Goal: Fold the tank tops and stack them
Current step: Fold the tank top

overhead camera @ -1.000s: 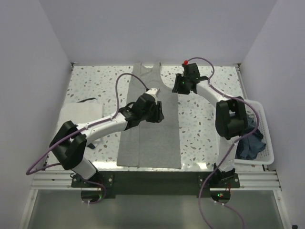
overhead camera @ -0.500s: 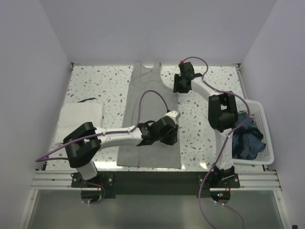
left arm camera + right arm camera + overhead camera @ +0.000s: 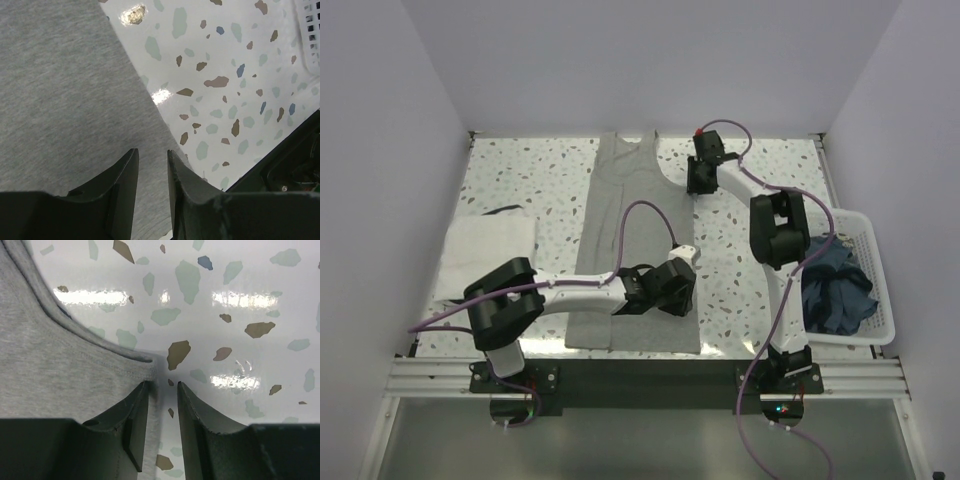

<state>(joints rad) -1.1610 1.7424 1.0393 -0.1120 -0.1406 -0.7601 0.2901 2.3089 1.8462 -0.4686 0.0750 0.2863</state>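
Both pairs of jaws stand narrowly parted. Left gripper (image 3: 151, 152) hovers over the grey tank top (image 3: 630, 185) at its 4 o'clock edge; right gripper (image 3: 163, 385) at its 1 o'clock armhole.

No text comes through on any of my three feeds: no label, brand, number or sign I can read. Up close, the grey tank top (image 3: 635, 250) shows me plain knit, with no print or tag on it.
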